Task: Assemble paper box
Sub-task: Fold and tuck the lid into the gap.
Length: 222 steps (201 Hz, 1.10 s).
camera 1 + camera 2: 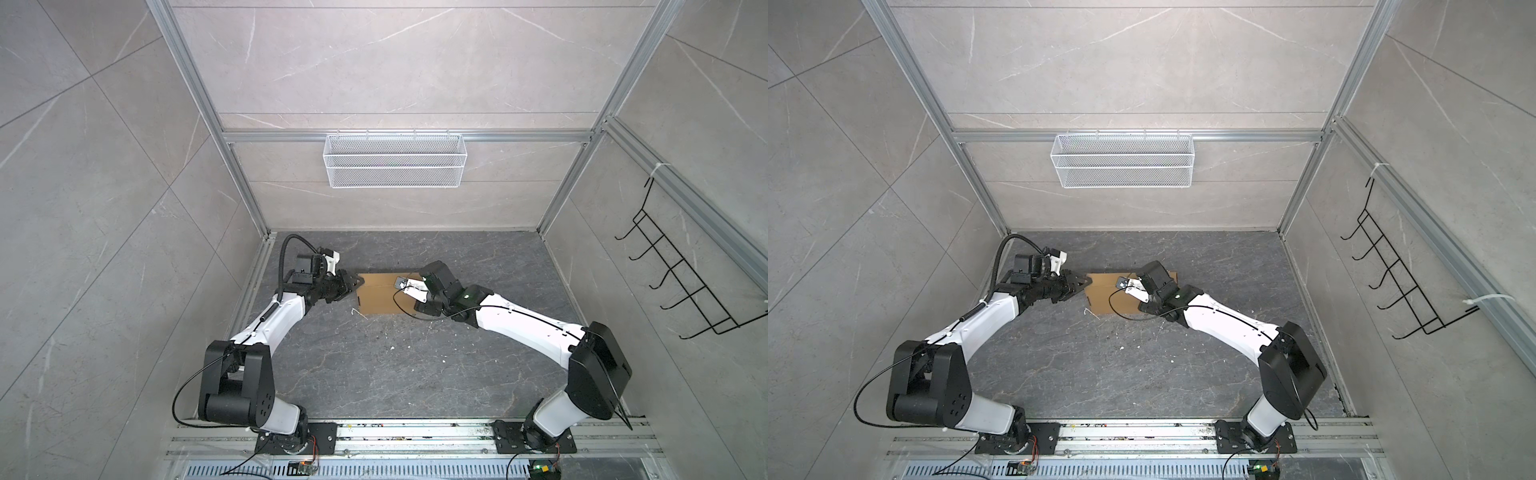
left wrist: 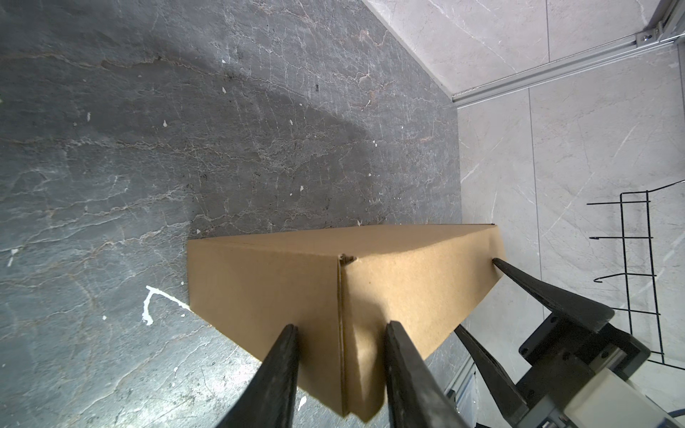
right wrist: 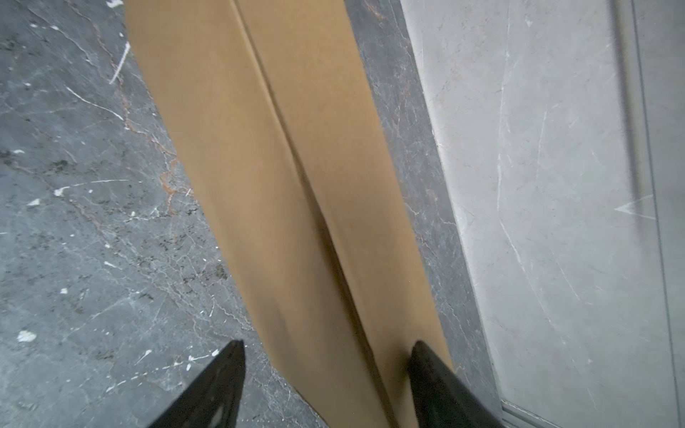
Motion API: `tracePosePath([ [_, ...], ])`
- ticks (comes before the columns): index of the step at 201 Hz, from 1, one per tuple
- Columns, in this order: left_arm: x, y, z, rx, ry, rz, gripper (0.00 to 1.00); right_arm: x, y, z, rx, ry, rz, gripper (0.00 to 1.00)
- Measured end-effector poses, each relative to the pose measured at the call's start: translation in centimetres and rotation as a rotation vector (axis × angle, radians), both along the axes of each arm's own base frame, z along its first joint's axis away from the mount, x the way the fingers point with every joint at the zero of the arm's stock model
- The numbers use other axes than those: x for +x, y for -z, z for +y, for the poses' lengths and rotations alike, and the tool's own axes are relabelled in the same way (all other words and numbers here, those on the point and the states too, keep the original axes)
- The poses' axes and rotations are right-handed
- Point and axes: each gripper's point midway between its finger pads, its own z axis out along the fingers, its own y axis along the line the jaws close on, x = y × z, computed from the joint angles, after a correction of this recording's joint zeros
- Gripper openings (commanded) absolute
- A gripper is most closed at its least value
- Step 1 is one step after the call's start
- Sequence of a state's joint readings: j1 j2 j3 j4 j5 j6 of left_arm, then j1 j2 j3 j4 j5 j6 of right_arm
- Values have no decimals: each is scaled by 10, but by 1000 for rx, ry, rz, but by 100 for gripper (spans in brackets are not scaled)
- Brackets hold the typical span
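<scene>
Looking in from the bottom of the frame, both arms rise off the metal rail (image 1: 415, 432) and lean inward over the dark bench (image 1: 374, 365). They meet at the paper box (image 1: 376, 299), which stands only partly folded at the centre of both top views, well clear of the walls. That spot seems chosen so each arm can reach one end.

The left gripper (image 1: 358, 283) sits at the box's upper left corner. In the left wrist view its jaws are partly parted and straddle the corner edge, with a tip over the cardboard on each side. Whether they actually bite I cannot tell, but the pose looks meant to pin that end so the box cannot slide.

The right gripper (image 3: 328, 346) is at the opposite end, spread wide. One finger hangs over bare bench, the other lies at the box's edge, and nothing is pinched. I judge it to be letting go of the box.

A crease runs the length of the lid with the panels angled up along it, so assembly looks unfinished. Farther back, a white wire basket (image 1: 395, 166) hangs on the rear wall and a black hook rack (image 1: 683, 261) on the right wall, both out of play.
</scene>
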State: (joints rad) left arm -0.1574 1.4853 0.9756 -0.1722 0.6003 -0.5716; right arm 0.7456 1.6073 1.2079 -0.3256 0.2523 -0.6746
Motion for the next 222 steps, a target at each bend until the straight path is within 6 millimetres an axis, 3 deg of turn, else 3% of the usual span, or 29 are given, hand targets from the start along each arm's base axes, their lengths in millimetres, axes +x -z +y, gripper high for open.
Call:
tracePosePath([
  [50, 0, 0, 0, 2, 3, -3, 38, -10, -18, -1, 115, -1, 48, 80],
  [72, 1, 1, 0, 2, 3, -3, 38, -9, -43, -8, 196, 30, 29, 99],
  [100, 0, 1, 0, 1, 4, -2, 38, -2, -90, -25, 321, 143, -60, 99],
  [124, 0, 1, 0, 2, 4, -3, 38, 12, -139, -66, 443, 424, -205, 100],
  [137, 0, 1, 0, 2, 5, -3, 38, 18, -159, -84, 518, 536, -226, 93],
  [151, 1, 1, 0, 2, 6, -4, 38, 23, -168, -98, 606, 604, -168, 83],
  [175, 1, 1, 0, 5, 8, -6, 38, 31, -160, -125, 792, 692, 31, 71],
  [198, 0, 1, 0, 7, 10, -7, 38, 32, -128, -148, 967, 769, 282, 70],
  [222, 0, 0, 0, 9, 13, -9, 37, 27, -92, -149, 1118, 807, 567, 71],
])
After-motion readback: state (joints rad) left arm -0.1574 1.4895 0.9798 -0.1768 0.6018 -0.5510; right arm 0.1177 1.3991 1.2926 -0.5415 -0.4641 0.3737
